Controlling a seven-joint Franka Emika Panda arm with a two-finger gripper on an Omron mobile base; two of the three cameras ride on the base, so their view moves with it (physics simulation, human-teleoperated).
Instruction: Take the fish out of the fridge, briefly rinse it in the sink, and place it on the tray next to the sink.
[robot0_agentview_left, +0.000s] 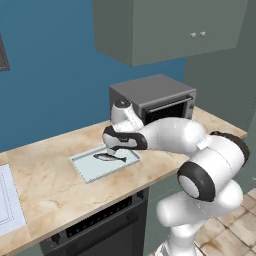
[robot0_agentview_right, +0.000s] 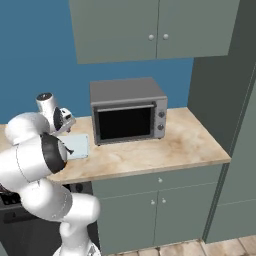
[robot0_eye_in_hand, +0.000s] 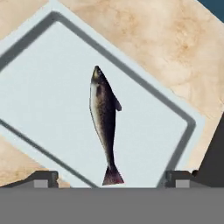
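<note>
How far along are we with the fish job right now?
Nearly finished, by the look of it. Done: the fish lies flat inside the tray on the counter, so the fridge and rinse steps appear to be behind us. In hand: nothing; the end effector hangs just above the fish, its jaws wide and clear of it. Left: probably only to lift the arm away.
</note>
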